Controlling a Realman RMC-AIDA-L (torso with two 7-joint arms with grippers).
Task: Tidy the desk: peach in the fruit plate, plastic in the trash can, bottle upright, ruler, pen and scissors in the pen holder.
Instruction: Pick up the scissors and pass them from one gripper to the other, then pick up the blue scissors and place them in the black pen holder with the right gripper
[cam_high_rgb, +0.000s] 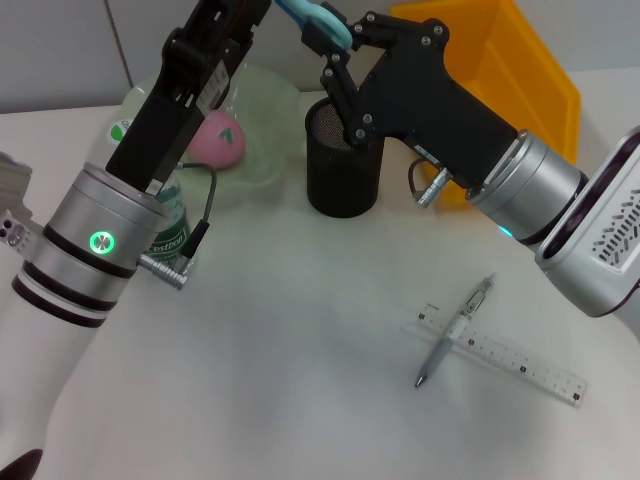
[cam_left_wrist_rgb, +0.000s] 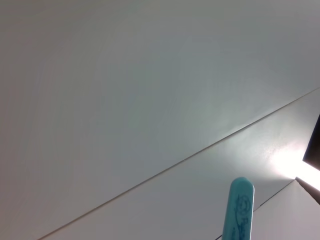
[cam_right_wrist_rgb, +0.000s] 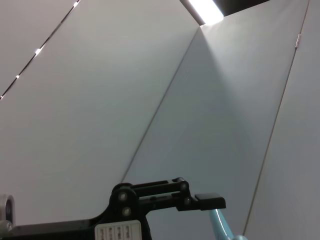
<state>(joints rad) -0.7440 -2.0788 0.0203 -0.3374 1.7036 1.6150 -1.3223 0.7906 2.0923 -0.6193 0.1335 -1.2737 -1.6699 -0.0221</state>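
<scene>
Head view: the pale blue plastic-handled scissors (cam_high_rgb: 318, 22) run off the top edge, blades unseen. The right black gripper (cam_high_rgb: 333, 52) is clamped on their handle, above the black mesh pen holder (cam_high_rgb: 343, 160); the long axis slants up away from the fingertips. The left black gripper's (cam_high_rgb: 232, 12) fingertips are cropped, so their state cannot be told.

Left wrist view: only a rounded turquoise scissor handle end (cam_left_wrist_rgb: 239, 209) shows against the wall.

Right wrist view: the left gripper's finger (cam_right_wrist_rgb: 202, 201) touches the turquoise handle (cam_right_wrist_rgb: 220, 226).

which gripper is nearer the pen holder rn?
Right. The right gripper hangs high above the pen holder rim, gripping the teal scissors. The left gripper is up beside it toward the fruit plate, also at the scissors.
</scene>
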